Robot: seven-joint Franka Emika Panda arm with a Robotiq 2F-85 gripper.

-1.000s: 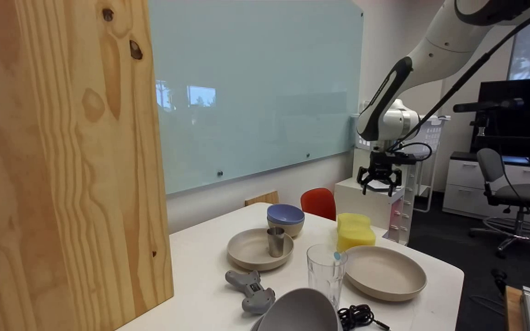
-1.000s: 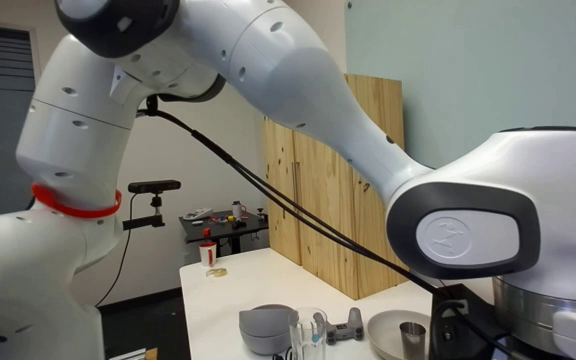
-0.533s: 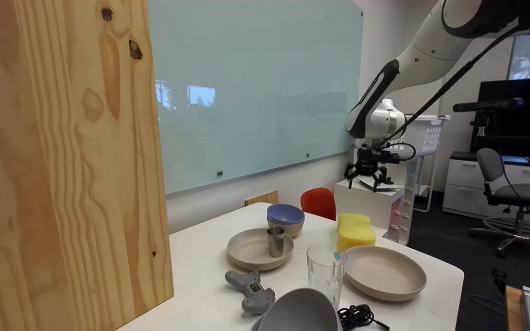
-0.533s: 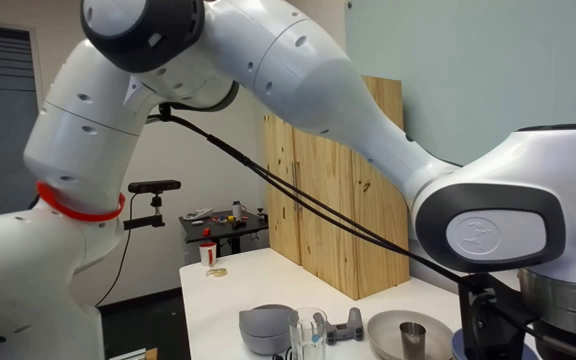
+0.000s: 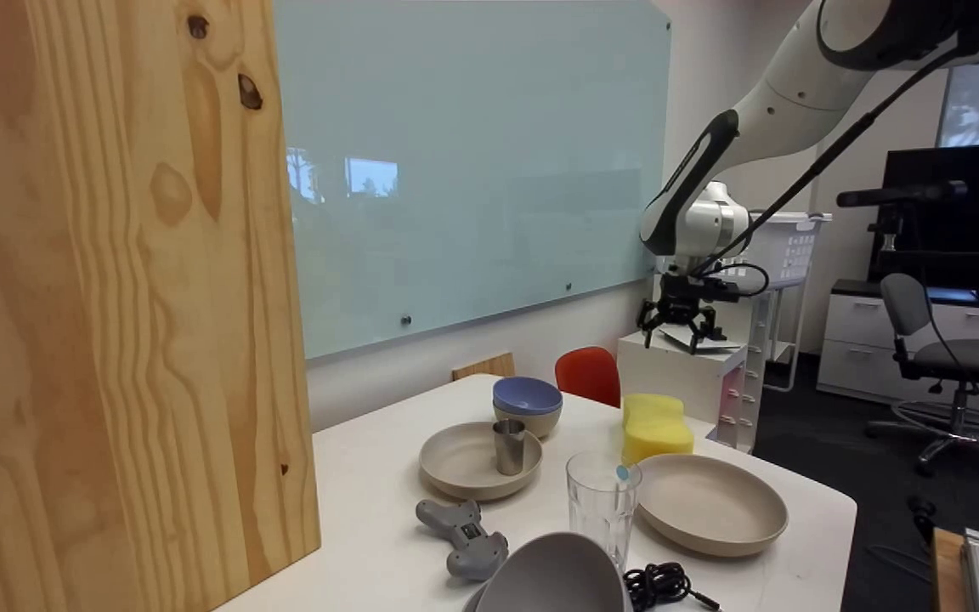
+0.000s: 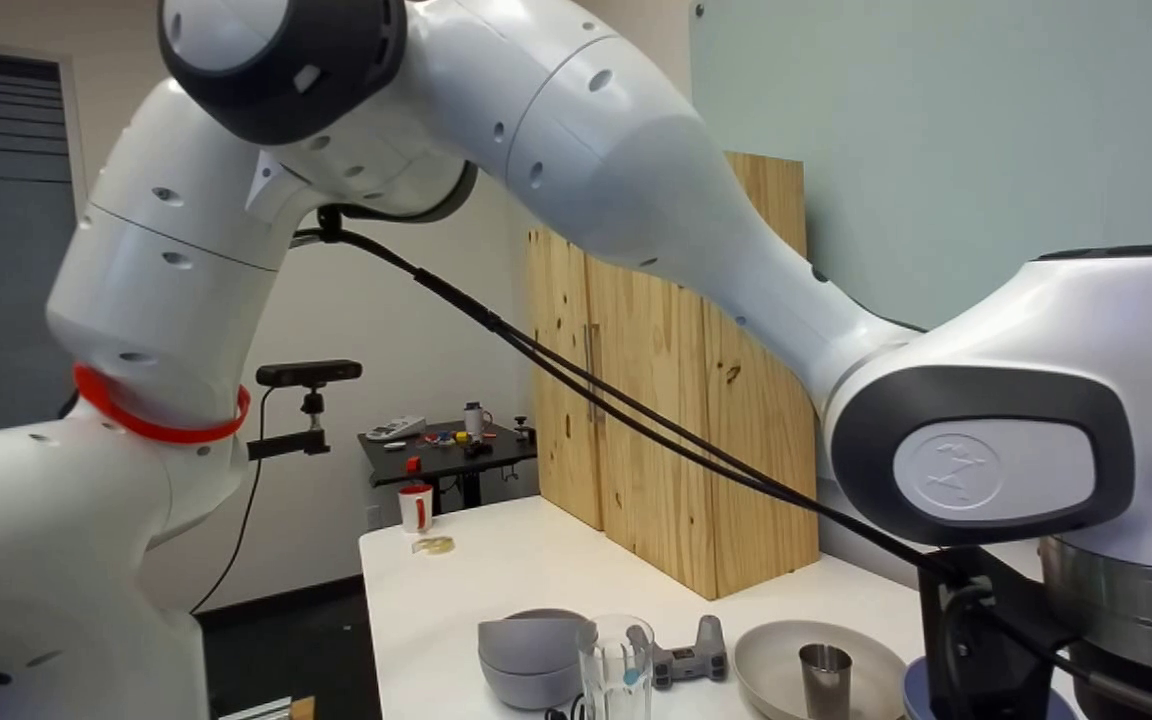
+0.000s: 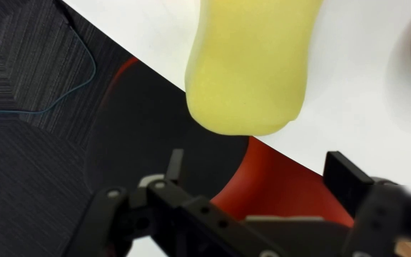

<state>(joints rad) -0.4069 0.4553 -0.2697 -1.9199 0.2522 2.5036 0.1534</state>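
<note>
While the jaws hang spread and empty, the sponge, nearest them, lies near a plate on the tabletop; no grasp is made yet, so handling seems wholly left to do.

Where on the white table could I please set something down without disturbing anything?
A broad bare patch of the white table lies between the wooden cabinet, gray bowls and yellowish item; another separates the cabinet from the plate holding the metal cup. It is crowded around the glass, cable, yellow sponge and other plate.
</note>
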